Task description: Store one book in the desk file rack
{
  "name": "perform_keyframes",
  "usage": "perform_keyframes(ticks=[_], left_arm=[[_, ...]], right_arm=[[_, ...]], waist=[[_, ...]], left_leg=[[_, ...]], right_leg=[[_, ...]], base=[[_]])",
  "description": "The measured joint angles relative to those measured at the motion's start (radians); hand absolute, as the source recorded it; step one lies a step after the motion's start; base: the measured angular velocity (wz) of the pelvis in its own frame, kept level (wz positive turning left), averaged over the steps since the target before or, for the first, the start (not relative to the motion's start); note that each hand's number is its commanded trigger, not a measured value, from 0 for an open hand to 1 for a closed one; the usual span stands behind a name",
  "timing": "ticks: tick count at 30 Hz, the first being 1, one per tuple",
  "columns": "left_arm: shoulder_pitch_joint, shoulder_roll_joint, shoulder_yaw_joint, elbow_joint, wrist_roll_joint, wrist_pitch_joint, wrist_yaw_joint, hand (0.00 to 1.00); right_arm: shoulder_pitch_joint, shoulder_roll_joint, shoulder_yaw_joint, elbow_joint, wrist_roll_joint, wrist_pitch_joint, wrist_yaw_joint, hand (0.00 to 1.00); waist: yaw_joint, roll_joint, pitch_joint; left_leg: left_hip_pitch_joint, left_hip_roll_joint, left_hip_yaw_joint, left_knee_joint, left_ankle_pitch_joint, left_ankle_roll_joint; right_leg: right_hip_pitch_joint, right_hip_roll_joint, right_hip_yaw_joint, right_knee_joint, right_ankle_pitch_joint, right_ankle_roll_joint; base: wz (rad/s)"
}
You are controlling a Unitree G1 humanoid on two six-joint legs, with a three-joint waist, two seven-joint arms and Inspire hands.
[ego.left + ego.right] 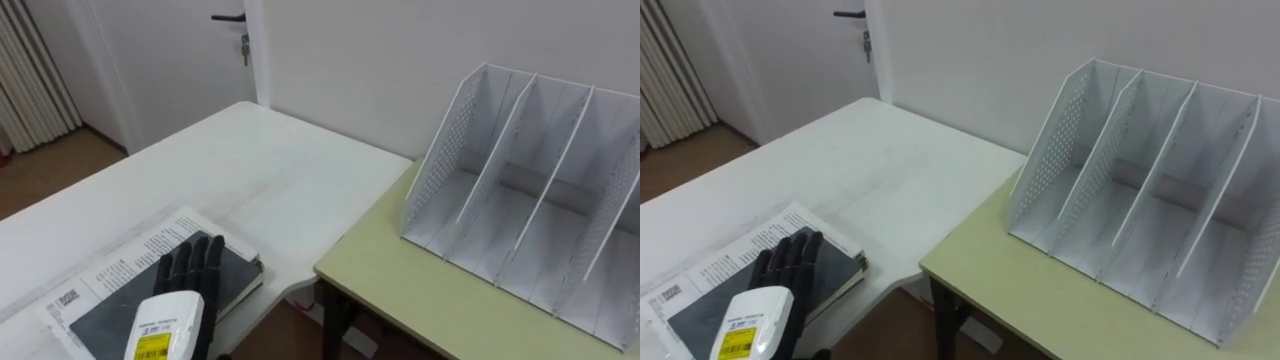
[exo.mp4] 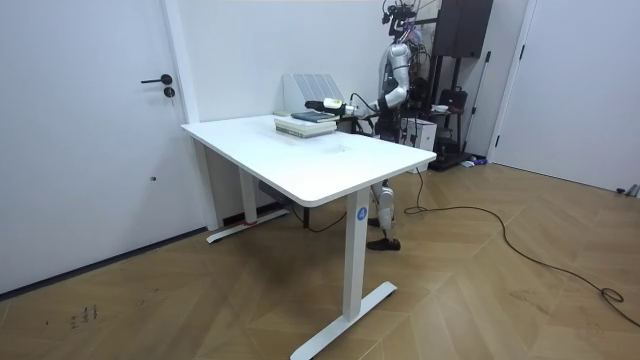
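A dark-covered book (image 1: pixel 237 274) lies on top of a white printed one (image 1: pixel 125 262) at the near corner of the white table (image 1: pixel 250 165). My left hand (image 1: pixel 188 272) hovers open above the dark cover, its fingers straight and pointing away from me. The white file rack (image 1: pixel 530 170) stands empty on the pale green desk (image 1: pixel 420 290) to the right, its upright dividers forming several slots that open toward me. In the room view I stand behind the white table, my left hand (image 2: pixel 330 104) stretched over the book stack (image 2: pixel 305 121) in front of the rack (image 2: pixel 312 88).
The white table's corner meets the green desk's edge. A closed white door (image 1: pixel 170 50) with a dark handle sits in the wall beyond the table. A curtain (image 1: pixel 30 70) hangs at the far left.
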Motion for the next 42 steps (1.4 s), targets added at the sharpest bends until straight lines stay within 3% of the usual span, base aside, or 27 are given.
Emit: perform_keyframes(ticks=[6, 16, 17, 18, 19, 20, 21, 26, 30, 42], left_arm=[[0.009, -0.001, 0.0, 0.01, 0.0, -0.003, 0.0, 0.0], [0.008, -0.002, 0.027, 0.078, 0.0, -0.025, 0.003, 0.0], [0.006, -0.002, 0.028, 0.086, 0.0, -0.026, 0.003, 0.09], [0.003, -0.002, 0.03, 0.092, 0.0, -0.026, 0.003, 0.09], [0.003, -0.002, 0.031, 0.093, 0.0, -0.026, 0.003, 0.74], [0.003, -0.002, 0.033, 0.095, 0.0, -0.026, 0.002, 0.91], [0.003, -0.002, 0.035, 0.1, 0.0, -0.025, 0.003, 1.0], [0.005, -0.002, 0.036, 0.117, 0.008, -0.019, 0.009, 1.0], [0.002, -0.03, 0.044, 0.111, 0.001, -0.028, 0.051, 1.0], [-0.053, -0.025, 0.1, 0.165, 0.001, -0.013, 0.117, 1.0]], right_arm=[[0.001, 0.0, -0.006, -0.005, -0.022, 0.0, -0.005, 0.0], [0.026, -0.004, -0.015, -0.047, -0.041, 0.0, -0.014, 0.0], [0.027, -0.004, -0.018, -0.048, -0.042, 0.0, -0.012, 0.0], [0.029, -0.004, -0.025, -0.051, -0.042, 0.0, -0.009, 0.0], [0.033, -0.004, -0.028, -0.055, -0.042, 0.001, -0.007, 0.0], [0.043, -0.005, -0.037, -0.069, -0.042, 0.001, -0.004, 0.0], [0.052, -0.005, -0.045, -0.082, -0.042, 0.002, -0.001, 0.0], [0.062, -0.006, -0.056, -0.087, -0.046, 0.023, 0.017, 0.0], [0.061, -0.005, -0.057, -0.087, -0.049, 0.037, 0.035, 0.0], [0.061, -0.004, -0.057, -0.09, -0.07, 0.066, 0.03, 0.0]], waist=[[0.004, -0.008, 0.005], [0.002, -0.006, 0.0029], [0.002, -0.006, 0.0026], [0.002, -0.005, 0.0021], [0.002, -0.004, 0.0017], [0.001, -0.004, 0.0012], [0.002, -0.003, 0.0009], [0.0, 0.003, -0.003], [0.004, 0.004, -0.0045], [0.0, 0.003, -0.0075]], left_leg=[[0.004, -0.001, 0.006, 0.0, 0.0, 0.0], [0.016, 0.0, 0.015, 0.0, 0.0, 0.0], [0.019, 0.0, 0.014, 0.0, 0.0, 0.0], [0.021, 0.001, 0.015, 0.0, 0.0, 0.0], [0.021, 0.001, 0.015, 0.0, 0.0, 0.0], [0.022, 0.001, 0.015, 0.0, 0.0, 0.0], [0.024, 0.002, 0.015, 0.0, 0.0, 0.0], [0.03, 0.002, 0.014, -0.003, 0.0, 0.0], [0.037, 0.003, 0.014, -0.007, -0.001, -0.001], [0.047, 0.003, 0.012, -0.011, -0.003, -0.004]], right_leg=[[0.003, -0.001, 0.0, 0.0, -0.008, 0.002], [0.009, -0.001, 0.007, 0.0, -0.013, 0.0], [0.01, 0.0, 0.011, 0.0, -0.014, 0.0], [0.01, 0.001, 0.015, 0.0, -0.014, 0.0], [0.01, 0.002, 0.016, 0.0, -0.014, 0.0], [0.01, 0.003, 0.019, 0.001, -0.014, 0.0], [0.009, 0.004, 0.025, 0.001, -0.013, -0.001], [0.009, 0.005, 0.032, 0.001, -0.013, -0.001], [0.009, 0.005, 0.033, 0.016, -0.014, -0.003], [0.001, 0.011, 0.056, 0.035, -0.011, -0.007]], base=[[0.04], [-0.01], [-0.05], [-0.05], [-0.06], [-0.08], [-0.09], [-0.07], [0.01], [-0.06]])
